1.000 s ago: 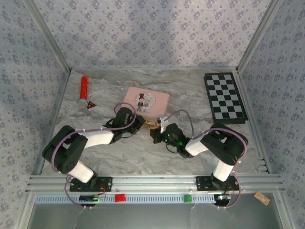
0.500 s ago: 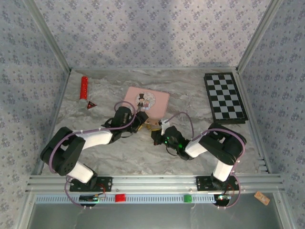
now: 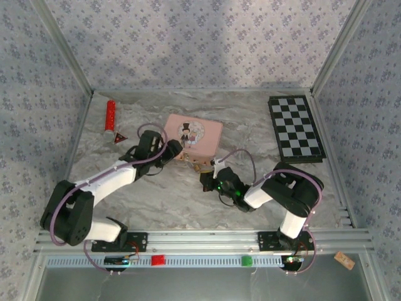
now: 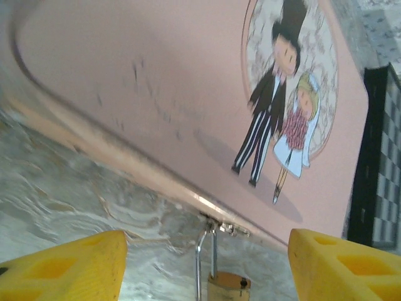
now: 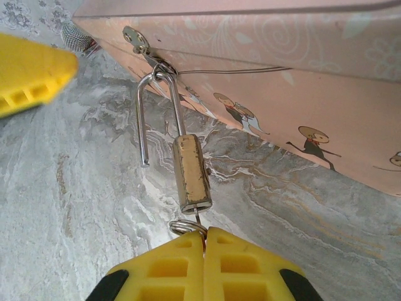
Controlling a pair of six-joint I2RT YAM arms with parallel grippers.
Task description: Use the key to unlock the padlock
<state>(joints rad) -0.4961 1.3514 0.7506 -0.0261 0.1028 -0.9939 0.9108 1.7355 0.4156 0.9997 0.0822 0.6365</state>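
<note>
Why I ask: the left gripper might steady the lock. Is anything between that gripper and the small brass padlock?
Nothing visible: the open left gripper faces the small brass padlock directly, where it hangs from the pink rectangular tin.

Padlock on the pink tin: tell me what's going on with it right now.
The right gripper is shut on the key, which sits in the bottom of the padlock. The padlock hangs from the hasp on the pink tin. One leg of its shackle is free of the body, so it looks unlocked. The left gripper is open at the tin's edge, holding nothing. The padlock is not yet off the hasp.
</note>
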